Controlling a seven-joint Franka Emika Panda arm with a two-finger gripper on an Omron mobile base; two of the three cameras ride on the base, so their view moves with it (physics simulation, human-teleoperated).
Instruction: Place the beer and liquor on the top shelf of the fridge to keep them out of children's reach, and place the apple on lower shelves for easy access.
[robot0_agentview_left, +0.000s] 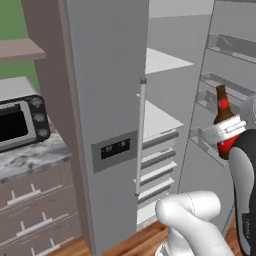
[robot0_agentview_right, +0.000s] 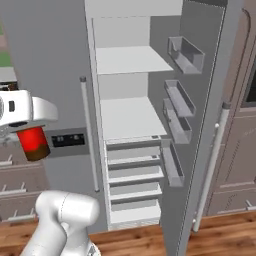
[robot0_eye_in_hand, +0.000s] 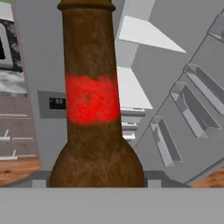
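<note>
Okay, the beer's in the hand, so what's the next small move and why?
Probably lift and carry the beer toward the top shelf. The hand holds it upright outside the open fridge, below that shelf's height.

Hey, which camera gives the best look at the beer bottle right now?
The left base view: the beer shows from cap to red-labelled body, upright, with the tool closed around it. The hand view shows its neck and shoulders close up. The right base view shows the bottom part of its body.
</note>
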